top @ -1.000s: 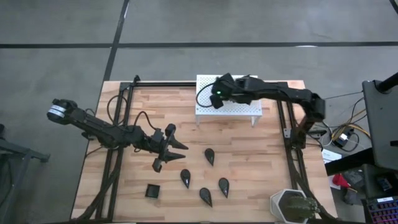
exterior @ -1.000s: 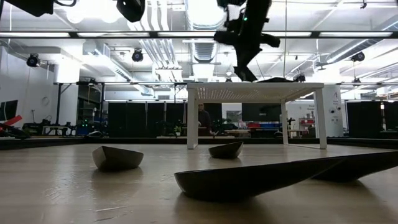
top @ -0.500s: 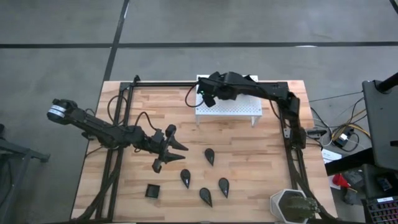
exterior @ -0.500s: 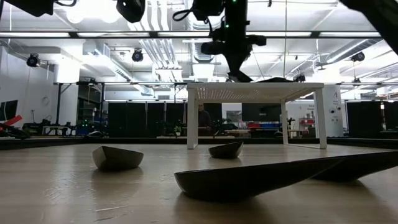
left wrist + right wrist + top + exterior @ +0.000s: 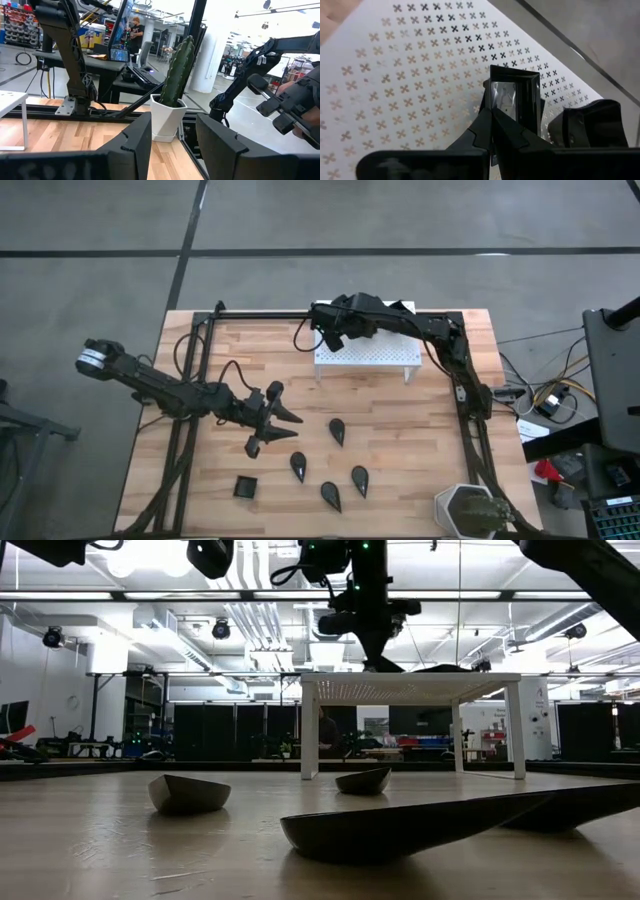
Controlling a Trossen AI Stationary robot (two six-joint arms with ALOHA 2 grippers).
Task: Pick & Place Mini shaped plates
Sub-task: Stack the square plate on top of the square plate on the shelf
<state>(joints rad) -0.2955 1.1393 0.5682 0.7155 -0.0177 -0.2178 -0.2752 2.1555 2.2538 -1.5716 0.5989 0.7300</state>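
We see matte black plates (image 5: 337, 430) on a pale wood-grain bench (image 5: 400, 440), and a white stand (image 5: 395, 75) with cross-shaped perforations.

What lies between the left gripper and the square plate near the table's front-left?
Bare wood only, in the high view: the left gripper hangs apart from the square plate, nothing between.

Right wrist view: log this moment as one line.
right gripper: shut on small black square plate | above white perforated metal stand | left gripper: open, idle
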